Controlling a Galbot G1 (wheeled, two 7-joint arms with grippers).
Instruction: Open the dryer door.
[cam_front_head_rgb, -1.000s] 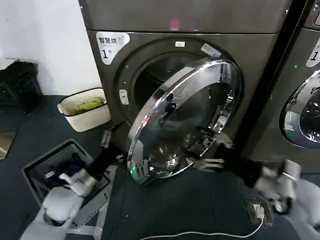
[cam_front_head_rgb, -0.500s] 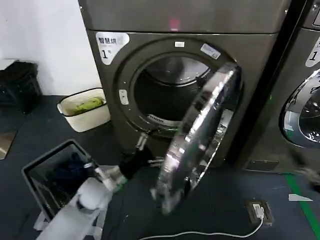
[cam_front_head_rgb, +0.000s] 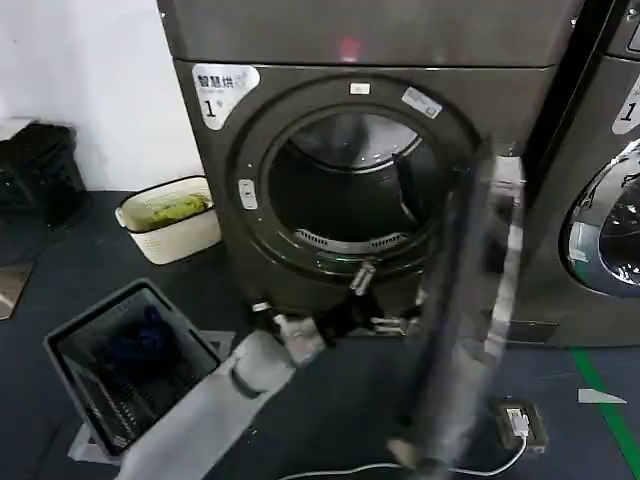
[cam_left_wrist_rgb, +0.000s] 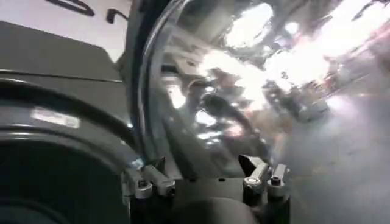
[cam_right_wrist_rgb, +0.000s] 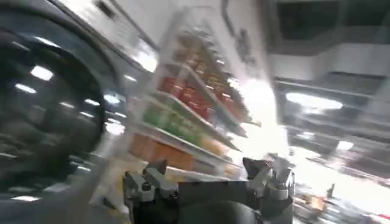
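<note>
Round chrome-ringed glass dryer door (cam_front_head_rgb: 470, 300): I see it edge-on, swung wide. Left pincer (cam_front_head_rgb: 362, 278) below the drum mouth, spread, holding nothing.

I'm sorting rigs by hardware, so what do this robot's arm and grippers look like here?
In the head view the left arm has a smooth light-grey sleeve with a dark band, ending in a white wrist and the black left gripper with silvery fingers. Both wrist views show the same design: a black body carrying two metal-grey fingers with round screw heads, seen on the left gripper and the right gripper.
</note>
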